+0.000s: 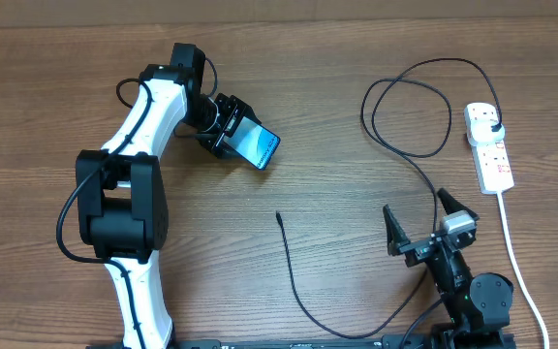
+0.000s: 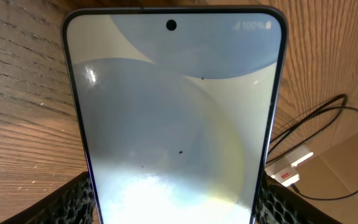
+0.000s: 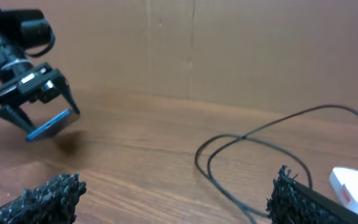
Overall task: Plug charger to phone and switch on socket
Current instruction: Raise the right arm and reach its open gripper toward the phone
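Nothing is charging yet: the left hand [image 1: 245,142] is squeezing the phone [image 1: 261,148], the right hand [image 1: 422,221] is gaping empty, and the tip of the charger [image 1: 279,218] is lying loose on the bench [image 1: 337,194].

black charger [image 1: 298,291], white socket [image 1: 489,145], wood-grain table [image 1: 337,87]

The phone [image 1: 260,147] is held clear of the bench in the left tool [image 1: 240,137], tilted, its screen lit pale blue with a punch-hole lens and "100%" at the top edge. The charger [image 1: 279,221] is a thin black cable. Its small tip lies loose mid-bench, well apart from the phone, and its far end loops twice before its white plug sits in the end outlet of the socket [image 1: 492,155]. The socket is a white strip with red markings, flat at the bench's right edge.
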Action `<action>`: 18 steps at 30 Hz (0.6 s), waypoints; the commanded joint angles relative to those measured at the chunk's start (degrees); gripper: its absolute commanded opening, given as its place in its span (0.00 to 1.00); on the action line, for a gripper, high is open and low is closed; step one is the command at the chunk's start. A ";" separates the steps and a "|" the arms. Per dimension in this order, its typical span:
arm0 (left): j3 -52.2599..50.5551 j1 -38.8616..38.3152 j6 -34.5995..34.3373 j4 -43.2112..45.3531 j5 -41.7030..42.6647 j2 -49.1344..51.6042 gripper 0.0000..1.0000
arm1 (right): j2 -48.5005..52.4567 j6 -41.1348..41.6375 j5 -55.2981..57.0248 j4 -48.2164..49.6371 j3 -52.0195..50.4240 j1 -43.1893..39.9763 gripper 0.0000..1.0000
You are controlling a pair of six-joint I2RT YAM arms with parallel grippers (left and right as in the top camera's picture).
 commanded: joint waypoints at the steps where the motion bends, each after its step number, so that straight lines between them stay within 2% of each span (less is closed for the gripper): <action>1: 1.68 -0.39 1.09 -0.15 0.68 0.17 0.04 | -0.26 -0.50 -0.68 -2.40 5.46 0.28 1.00; 10: 1.68 -0.83 1.09 -0.17 -0.31 0.17 0.04 | 9.07 -1.97 -0.17 -6.75 15.52 0.24 1.00; 18: 1.68 -1.05 1.05 -0.13 -0.48 0.17 0.04 | 26.29 -1.97 -5.16 -9.53 26.82 0.24 1.00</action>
